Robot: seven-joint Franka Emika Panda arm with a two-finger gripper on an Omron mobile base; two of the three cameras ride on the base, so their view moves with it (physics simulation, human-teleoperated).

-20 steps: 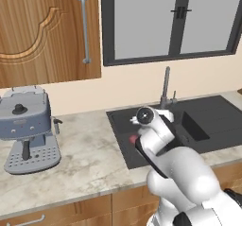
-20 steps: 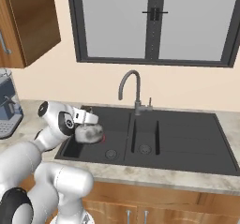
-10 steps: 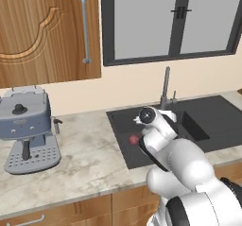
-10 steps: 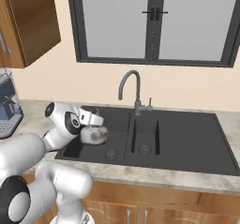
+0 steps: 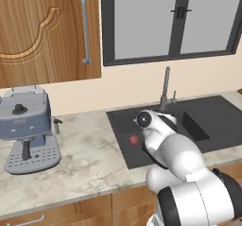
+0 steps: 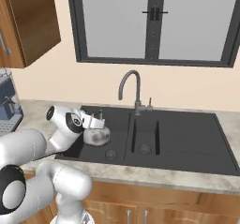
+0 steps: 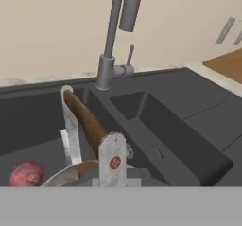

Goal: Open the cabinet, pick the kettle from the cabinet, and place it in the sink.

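The small silver kettle (image 6: pixel 96 135) sits low in the left basin of the black sink (image 6: pixel 187 138), close to the drain. My gripper (image 6: pixel 95 123) is shut on its arched dark handle (image 7: pixel 87 121), which rises right in front of the hand camera over the lid (image 7: pixel 71 173). Whether the kettle's base touches the basin floor I cannot tell. From the left base view my own arm (image 5: pixel 175 154) hides the kettle, and the sink (image 5: pixel 212 111) lies behind it. The cabinet is in view at upper left.
A small red round thing (image 7: pixel 27 174) (image 5: pixel 134 139) lies on the basin floor beside the kettle. The grey faucet (image 6: pixel 131 87) (image 5: pixel 165 85) stands behind the basins. A blue-grey espresso machine (image 5: pixel 26 126) is on the counter at left, under a wooden wall door (image 5: pixel 47 31) with its handle on the right edge.
The gripper has carried the kettle slightly to the right and a little lower into the left basin. The grip has stayed shut.
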